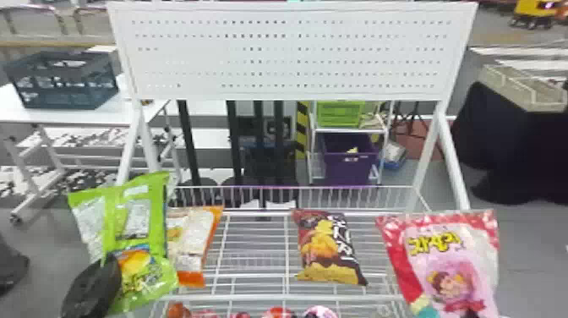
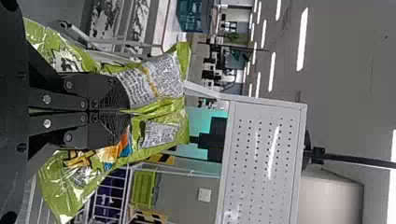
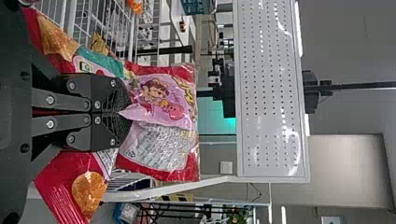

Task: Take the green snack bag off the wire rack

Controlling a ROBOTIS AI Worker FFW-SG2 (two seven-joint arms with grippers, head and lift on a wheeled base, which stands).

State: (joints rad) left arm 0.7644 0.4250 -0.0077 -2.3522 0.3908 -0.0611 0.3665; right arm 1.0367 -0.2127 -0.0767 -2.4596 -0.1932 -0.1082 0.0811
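My left gripper [image 1: 109, 268] is at the left end of the wire rack [image 1: 258, 237], shut on the green snack bag [image 1: 154, 270]. The bag hangs upright and overlaps the rack's left edge; whether it touches the wires I cannot tell. In the left wrist view the gripper [image 2: 122, 112] pinches the middle of the green bag [image 2: 161, 79], whose surface folds around the fingers. A red and pink snack bag [image 1: 452, 262] is at the rack's right end. The right wrist view has my right gripper [image 3: 122, 113] shut on that pink bag [image 3: 159, 151].
An orange and white bag [image 1: 192, 241] lies on the rack partly behind the green one, and a dark brown bag [image 1: 329, 247] lies near the middle. More packages [image 1: 279, 313] show on a lower level. A white perforated panel [image 1: 291, 55] rises behind the rack between slanted posts.
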